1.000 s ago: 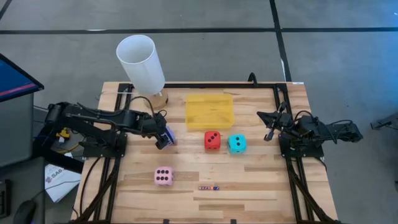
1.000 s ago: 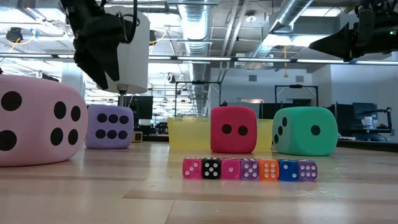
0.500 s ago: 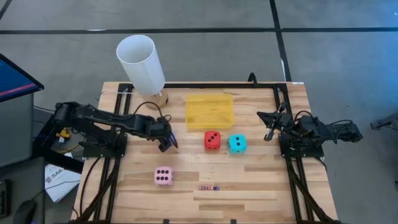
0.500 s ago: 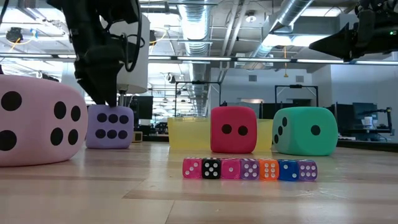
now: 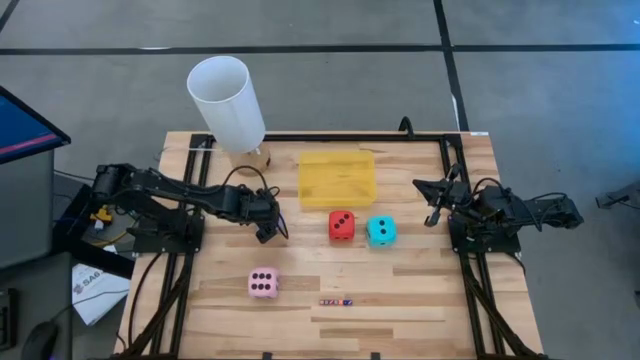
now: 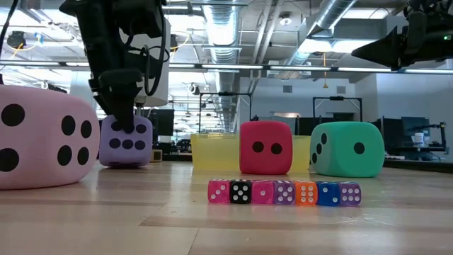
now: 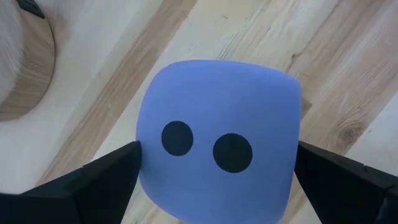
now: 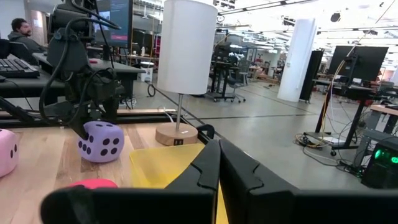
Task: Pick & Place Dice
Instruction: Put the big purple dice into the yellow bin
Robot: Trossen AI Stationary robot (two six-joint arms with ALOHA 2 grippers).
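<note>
Nearest the front edge of the wooden worktop (image 5: pixel 420 300) lies a row of tiny dice (image 6: pixel 284 192), with the pink die (image 5: pixel 263 283) just behind and to the left of it, well apart from the others. Farther back, near the middle, the red die (image 5: pixel 341 225) and the cyan die (image 5: pixel 380 231) sit side by side, close but not touching. Behind them rests a yellow tray (image 5: pixel 337 179). To the left of the red die, the left pincer (image 5: pixel 268 226) is down over the purple die (image 6: pixel 125 142), which sits on the worktop; its fingers (image 7: pixel 93 183) are spread on either side of the cube, at or almost at its flanks, not visibly squeezing it. The face toward the wrist camera shows two pips. Beyond the purple die stands a white lamp (image 5: pixel 228 105) on a round wooden base. The right pincer (image 5: pixel 434 208) hangs raised at the right side of the worktop, its fingers pressed together and holding nothing.
</note>
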